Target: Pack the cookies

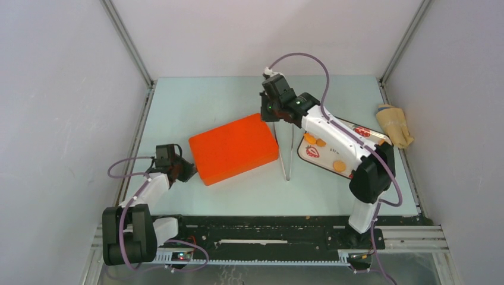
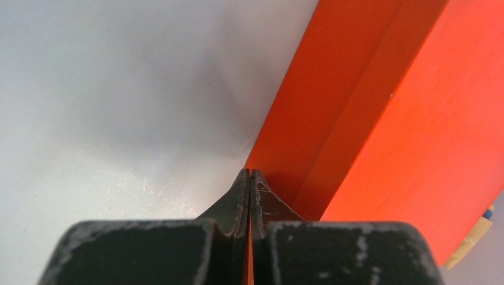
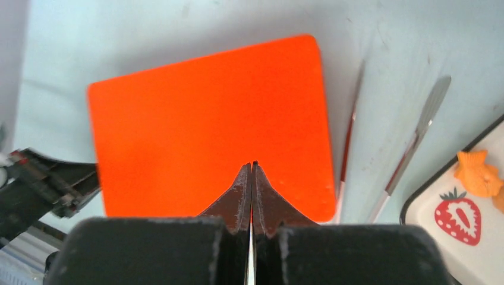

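The left tool (image 2: 250, 178) (fingers pressed together, holding nothing) sits against the 8 o'clock end of the orange box (image 1: 233, 148) on the worktop (image 1: 196, 101). At the box's 3 o'clock, past the metal tongs (image 1: 288, 155), at least 4 cookies (image 1: 339, 166) lie on a strawberry-printed tray (image 3: 423, 237), partly under the right arm. The right tool (image 3: 251, 169), likewise closed and empty, is over the box's 1 o'clock corner.

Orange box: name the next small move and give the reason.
Probably open the right gripper and lower it to the lid edge: the orange box is closed, the cookies lie on the tray, and the left gripper, shut, sits at the box's side.
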`<state>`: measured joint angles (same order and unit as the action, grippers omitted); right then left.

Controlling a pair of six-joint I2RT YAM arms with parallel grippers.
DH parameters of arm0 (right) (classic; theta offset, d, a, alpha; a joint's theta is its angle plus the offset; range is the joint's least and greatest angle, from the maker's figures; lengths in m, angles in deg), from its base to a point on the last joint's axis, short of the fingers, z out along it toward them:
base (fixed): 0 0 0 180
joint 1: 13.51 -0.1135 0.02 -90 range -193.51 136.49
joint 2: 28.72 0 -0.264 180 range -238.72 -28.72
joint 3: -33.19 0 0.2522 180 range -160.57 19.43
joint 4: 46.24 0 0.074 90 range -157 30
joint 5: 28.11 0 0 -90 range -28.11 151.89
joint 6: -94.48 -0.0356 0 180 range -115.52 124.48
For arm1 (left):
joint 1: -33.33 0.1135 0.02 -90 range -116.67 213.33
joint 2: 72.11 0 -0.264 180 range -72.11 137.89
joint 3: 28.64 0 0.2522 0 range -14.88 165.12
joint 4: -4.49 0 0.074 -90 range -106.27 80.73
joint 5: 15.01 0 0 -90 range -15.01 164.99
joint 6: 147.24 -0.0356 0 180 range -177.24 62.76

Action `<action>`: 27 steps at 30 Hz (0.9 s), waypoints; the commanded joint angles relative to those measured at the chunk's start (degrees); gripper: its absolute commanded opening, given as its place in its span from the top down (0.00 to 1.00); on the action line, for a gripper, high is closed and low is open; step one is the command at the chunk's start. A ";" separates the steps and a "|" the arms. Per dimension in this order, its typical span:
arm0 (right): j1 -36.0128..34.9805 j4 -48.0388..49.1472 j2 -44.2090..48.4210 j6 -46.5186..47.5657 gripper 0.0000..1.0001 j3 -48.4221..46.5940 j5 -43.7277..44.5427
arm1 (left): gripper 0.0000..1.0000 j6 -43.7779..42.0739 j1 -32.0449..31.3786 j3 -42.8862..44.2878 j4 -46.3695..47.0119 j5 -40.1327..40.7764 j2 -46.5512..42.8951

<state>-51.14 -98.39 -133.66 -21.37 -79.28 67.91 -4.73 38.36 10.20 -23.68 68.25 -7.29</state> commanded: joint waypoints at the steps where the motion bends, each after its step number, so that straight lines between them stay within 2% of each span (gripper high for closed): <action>1: -3.78 -3.68 1.34 4.39 1.00 -3.33 9.35 | 1.00 -0.47 -0.65 1.89 1.40 -2.23 -1.09; 4: -4.12 -3.96 0.36 3.40 1.00 -1.24 7.26 | 1.00 -0.55 -0.64 1.84 1.39 -2.32 -1.36; 10: -3.95 1.38 -1.98 0.85 1.00 12.66 2.47 | 1.00 -0.74 -0.59 1.86 1.47 -2.40 -1.83; 14: -3.86 1.47 -6.32 -0.55 1.00 17.19 -0.37 | 1.00 -0.91 -0.63 2.08 1.42 -2.43 -2.32; 22: -4.73 0.57 -2.22 -0.12 1.00 14.01 1.05 | 1.00 -1.74 -0.65 2.36 0.61 -2.44 -3.80; 27: -5.24 0.94 2.63 0.84 1.00 10.37 3.51 | 1.00 -2.92 -0.53 4.36 -3.86 2.04 -6.27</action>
<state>-55.57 -95.97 -136.50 -21.24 -64.77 69.07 -5.52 38.30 10.35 -24.47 67.53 -10.64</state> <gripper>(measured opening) 0.003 0.003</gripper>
